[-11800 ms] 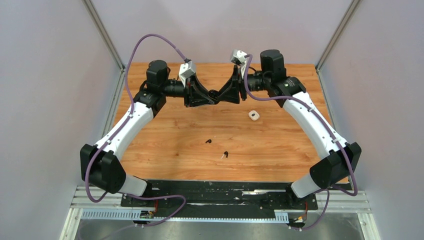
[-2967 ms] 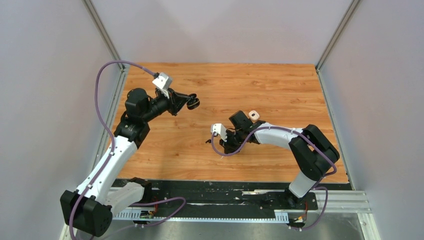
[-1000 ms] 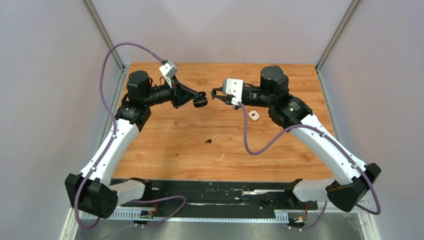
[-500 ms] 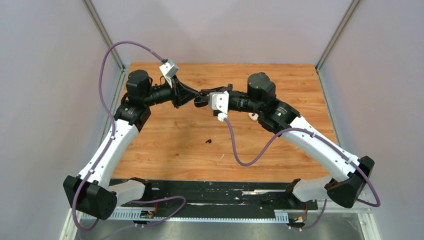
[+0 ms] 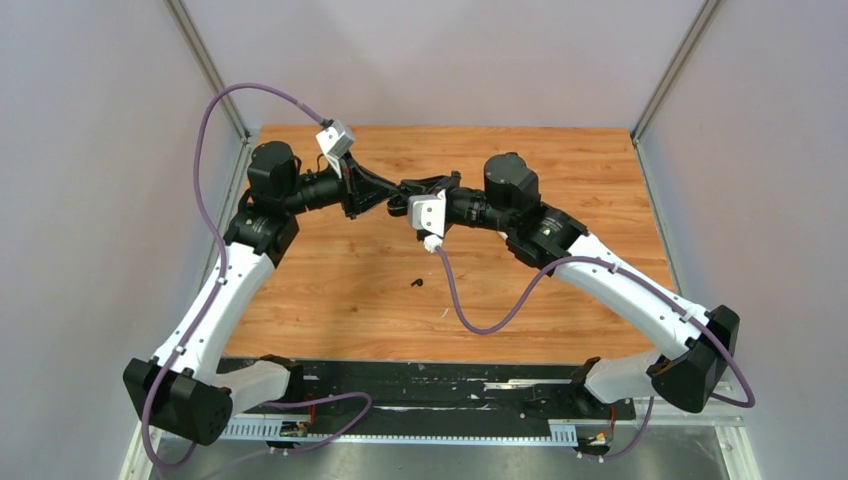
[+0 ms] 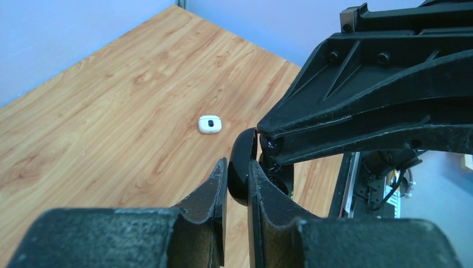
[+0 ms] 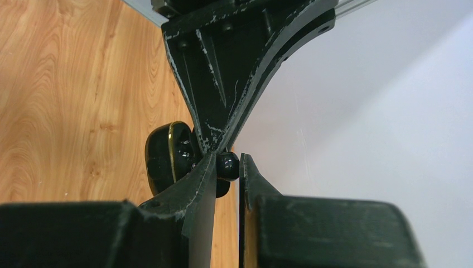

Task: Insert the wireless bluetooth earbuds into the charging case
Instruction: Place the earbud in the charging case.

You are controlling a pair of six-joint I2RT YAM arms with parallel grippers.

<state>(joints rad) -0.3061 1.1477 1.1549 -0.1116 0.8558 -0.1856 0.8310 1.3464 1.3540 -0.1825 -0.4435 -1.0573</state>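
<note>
My left gripper (image 6: 237, 167) (image 5: 392, 199) is shut on the lid edge of the open black charging case (image 6: 241, 167) (image 7: 166, 153), holding it in the air over the back of the table. A black earbud (image 7: 227, 166) is pinched in my right gripper (image 7: 227, 161) (image 5: 408, 189), right at the case's open side, touching or nearly touching it. The two grippers meet tip to tip, so the top view hides the held earbud and part of the case. Another black earbud (image 5: 417, 283) lies mid-table, and a tiny white mark (image 5: 444, 313) lies nearer the front.
A white charging case (image 6: 210, 124) sits on the wooden table (image 5: 330, 300), closed as far as I can tell; the right arm covers it in the top view. Grey walls and metal posts enclose the table. The arm bases and a black rail run along the near edge.
My right arm has swung left with the black earbud until its fingertips reached the case held by my left gripper. The left arm has moved a little.
</note>
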